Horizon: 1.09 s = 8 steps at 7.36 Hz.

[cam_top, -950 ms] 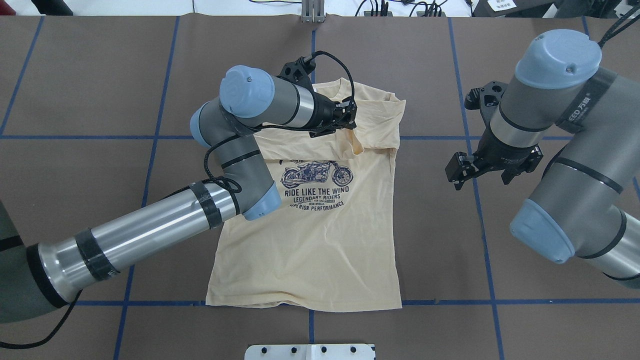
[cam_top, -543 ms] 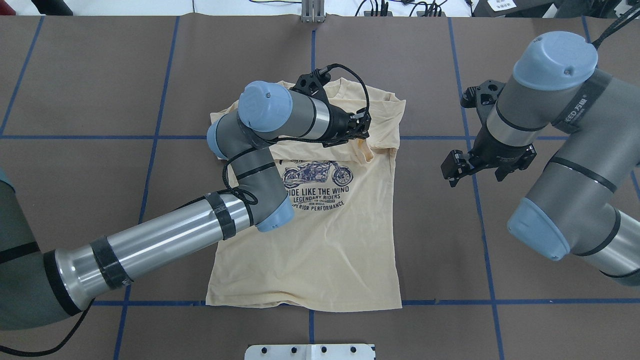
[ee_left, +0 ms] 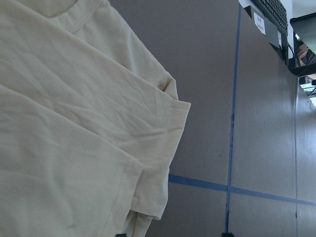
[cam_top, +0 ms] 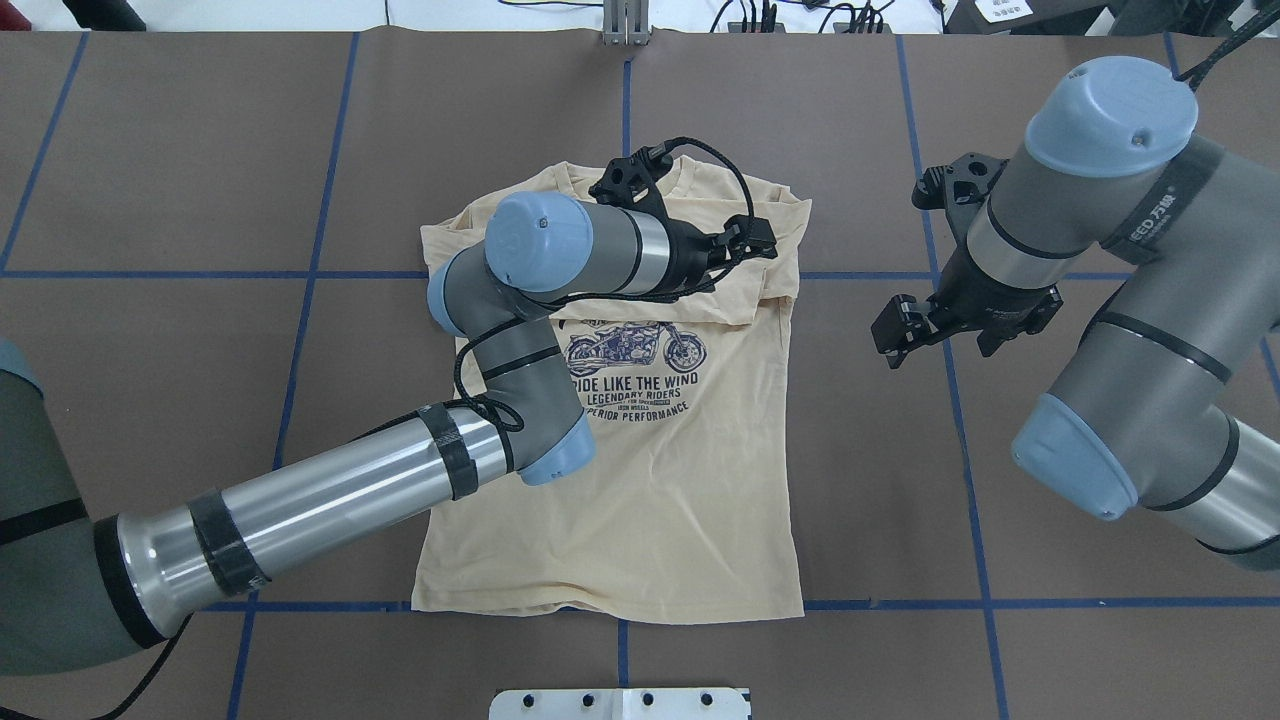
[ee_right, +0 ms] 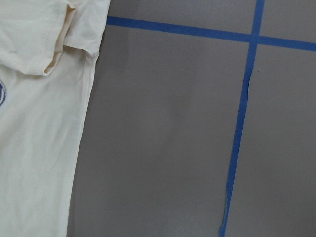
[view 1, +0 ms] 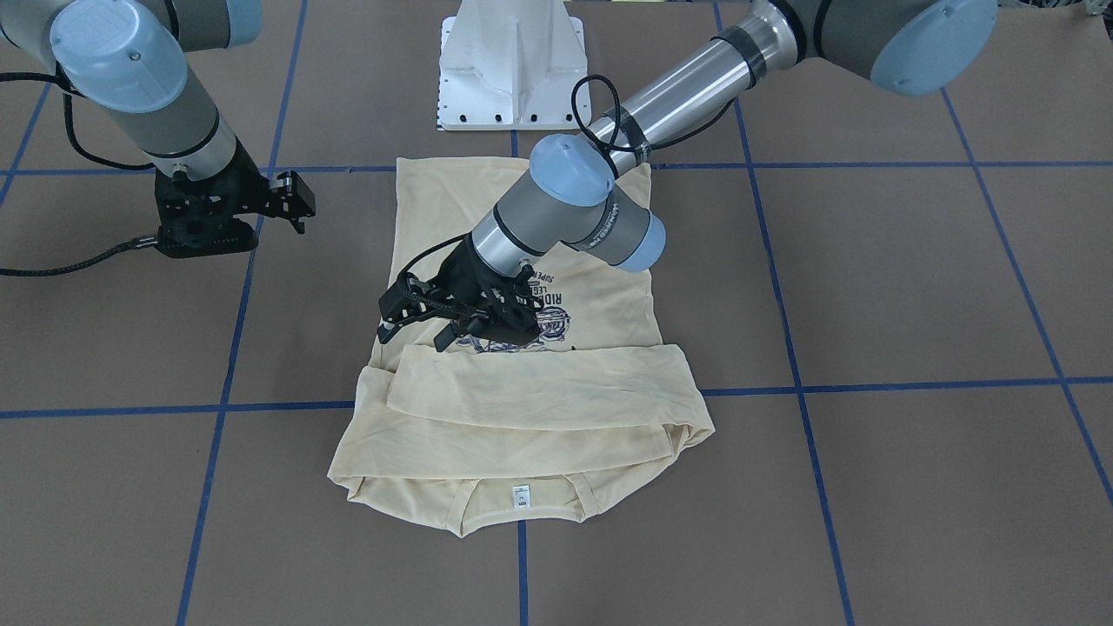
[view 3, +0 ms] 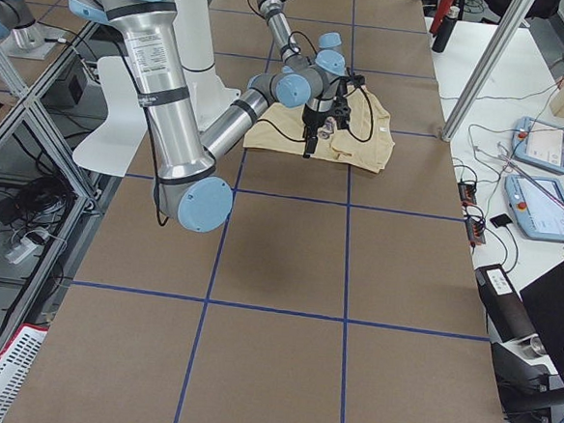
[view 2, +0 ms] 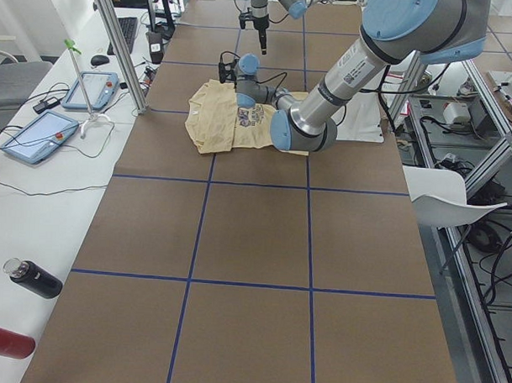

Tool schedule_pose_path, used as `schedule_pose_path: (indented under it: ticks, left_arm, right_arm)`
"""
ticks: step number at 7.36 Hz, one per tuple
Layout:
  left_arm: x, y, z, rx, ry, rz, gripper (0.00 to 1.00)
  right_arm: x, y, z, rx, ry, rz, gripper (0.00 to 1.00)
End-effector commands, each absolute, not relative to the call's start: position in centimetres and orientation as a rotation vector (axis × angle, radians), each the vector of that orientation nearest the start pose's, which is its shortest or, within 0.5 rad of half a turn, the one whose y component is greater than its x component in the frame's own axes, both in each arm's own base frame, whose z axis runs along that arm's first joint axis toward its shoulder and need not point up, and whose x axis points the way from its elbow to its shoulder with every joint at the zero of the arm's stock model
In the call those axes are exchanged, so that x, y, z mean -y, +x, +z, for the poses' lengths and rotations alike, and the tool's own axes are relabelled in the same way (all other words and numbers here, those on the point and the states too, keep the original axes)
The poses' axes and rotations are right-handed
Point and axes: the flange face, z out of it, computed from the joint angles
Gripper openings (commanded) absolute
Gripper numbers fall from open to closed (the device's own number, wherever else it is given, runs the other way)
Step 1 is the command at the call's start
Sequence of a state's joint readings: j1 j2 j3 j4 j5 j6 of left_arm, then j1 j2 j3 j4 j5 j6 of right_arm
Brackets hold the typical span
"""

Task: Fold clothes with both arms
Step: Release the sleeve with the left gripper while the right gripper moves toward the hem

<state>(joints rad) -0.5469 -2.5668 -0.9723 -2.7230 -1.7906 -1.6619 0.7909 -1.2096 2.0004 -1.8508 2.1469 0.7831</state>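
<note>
Above the shirt [cam_top: 640, 500], left tool [cam_top: 760, 238] spread wide, right tool [cam_top: 938, 335] beside it

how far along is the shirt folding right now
Done: a long sleeve lies folded across the chest of the shirt, just below the collar. In hand: nothing is gripped; the left gripper hangs open over that fold, the right gripper is open over bare table beside the shirt. Left: the body lies at full length with its hem flat, so the lengthwise folds look not yet done.
</note>
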Motion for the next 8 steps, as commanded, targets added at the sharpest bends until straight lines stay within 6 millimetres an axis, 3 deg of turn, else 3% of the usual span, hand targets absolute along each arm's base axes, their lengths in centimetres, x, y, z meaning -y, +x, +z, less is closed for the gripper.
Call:
schedule_pose_path:
  ticks: [1, 2, 4, 6, 8]
  left_arm:
    - [52.2, 59.6, 21.1, -1.494, 0.16, -0.312, 1.0]
    - [52.6, 56.0, 23.5, -1.466, 0.116, -0.3, 1.0]
    - [52.3, 48.7, 25.0, -1.408, 0.105, -0.301, 1.0]
    - [49.4, 44.8, 25.0, -1.318, 0.093, -0.316, 1.0]
    - [45.8, 40.6, 26.2, -1.249, 0.144, -0.239, 1.0]
  right_arm:
    - [43.9, -34.8, 28.7, 0.84, 0.001, -0.105, 1.0]
    - [42.5, -36.8, 27.7, 0.893, 0.014, -0.088, 1.0]
    - [38.8, -41.2, 26.7, 0.913, 0.021, -0.075, 1.0]
    - [35.1, -44.8, 26.4, 0.925, 0.019, -0.086, 0.99]
    - [32.6, -46.8, 27.4, 0.891, 0.026, -0.091, 0.99]
